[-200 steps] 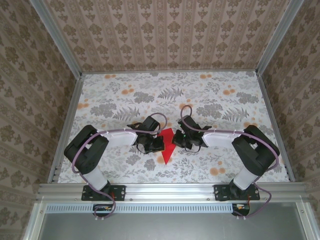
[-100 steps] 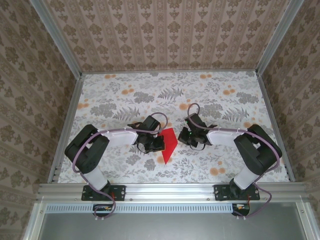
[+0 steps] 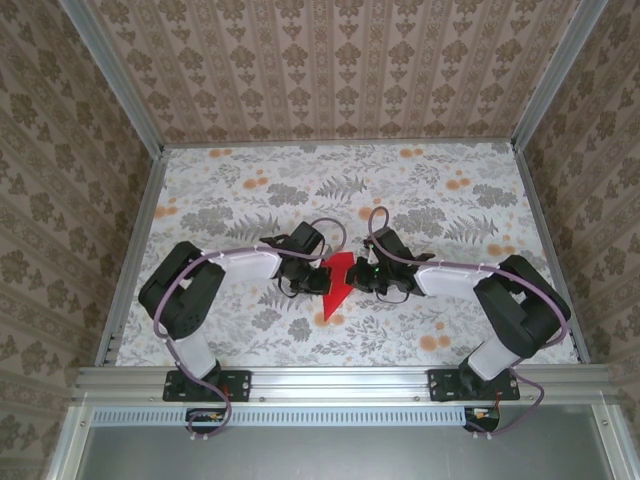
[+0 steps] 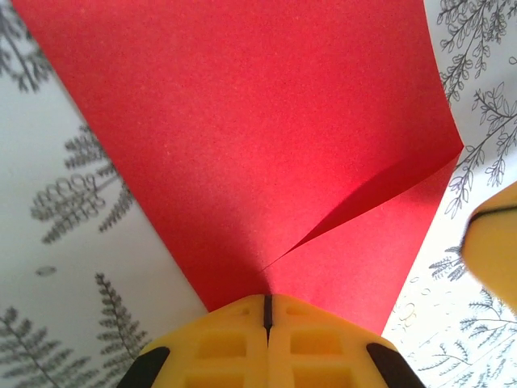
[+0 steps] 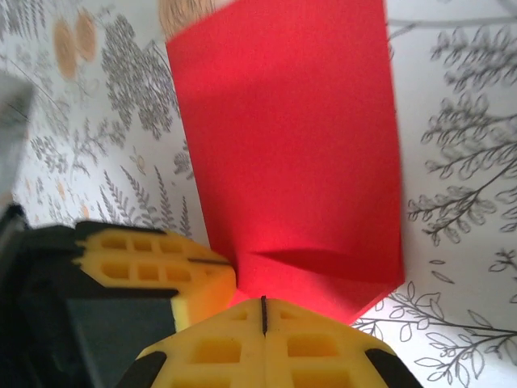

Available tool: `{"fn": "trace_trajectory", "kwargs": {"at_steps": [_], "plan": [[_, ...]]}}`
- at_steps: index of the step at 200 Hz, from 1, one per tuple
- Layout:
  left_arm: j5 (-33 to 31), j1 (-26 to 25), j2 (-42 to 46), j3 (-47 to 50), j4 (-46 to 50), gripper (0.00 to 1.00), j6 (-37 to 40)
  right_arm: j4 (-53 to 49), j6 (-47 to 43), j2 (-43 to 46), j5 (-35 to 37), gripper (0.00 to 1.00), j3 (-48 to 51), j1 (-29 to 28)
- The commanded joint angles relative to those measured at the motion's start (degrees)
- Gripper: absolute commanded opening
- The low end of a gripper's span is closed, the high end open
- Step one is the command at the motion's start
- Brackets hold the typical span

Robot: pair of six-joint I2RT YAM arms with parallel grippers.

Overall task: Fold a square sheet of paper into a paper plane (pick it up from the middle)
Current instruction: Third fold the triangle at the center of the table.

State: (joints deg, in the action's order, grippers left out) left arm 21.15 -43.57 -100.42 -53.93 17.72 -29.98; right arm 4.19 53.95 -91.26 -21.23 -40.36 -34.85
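Observation:
The red square sheet of paper [image 3: 337, 285] is folded into a creased pointed shape, its tip toward the near edge of the table. My left gripper [image 3: 318, 278] is shut on its left side. In the left wrist view the yellow pads [image 4: 234, 339] meet at the gripper [image 4: 266, 301], and the sheet [image 4: 242, 121] fans out from that seam with one raised fold. My right gripper [image 3: 358, 278] is shut on the right side. The right wrist view has the sheet [image 5: 291, 145] rising from the closed gripper [image 5: 264, 303], with the left gripper's pads [image 5: 153, 267] close beside it.
The floral table top [image 3: 250, 200] is ringed by aluminium rails [image 3: 330, 380] and patterned walls. Both arms bend inward, and their wrists nearly meet over the table's middle. Open surface lies behind and to either side of them.
My right gripper drew back to the right off the paper, then returned to it. My left gripper shifted slightly back and right, and the paper is now slightly farther back, its shape much the same.

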Motion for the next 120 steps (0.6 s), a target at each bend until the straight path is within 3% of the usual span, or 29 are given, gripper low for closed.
{"fn": "trace_trajectory", "kwargs": {"at_steps": [1,68,120], "plan": [[-3.86,1.08,-2.32,-0.53,4.2,0.0,6.91,1.81,-0.27,-2.18,-2.29,0.06,0.86,-0.31],[0.53,1.38,-0.51,-1.89,2.6,0.0,9.3,2.45,0.86,-4.96,0.05,0.05,0.63,-0.28],[-1.11,1.58,3.52,-2.19,2.4,0.03,5.35,2.44,5.29,-5.36,2.76,0.05,1.89,-0.31]]}}
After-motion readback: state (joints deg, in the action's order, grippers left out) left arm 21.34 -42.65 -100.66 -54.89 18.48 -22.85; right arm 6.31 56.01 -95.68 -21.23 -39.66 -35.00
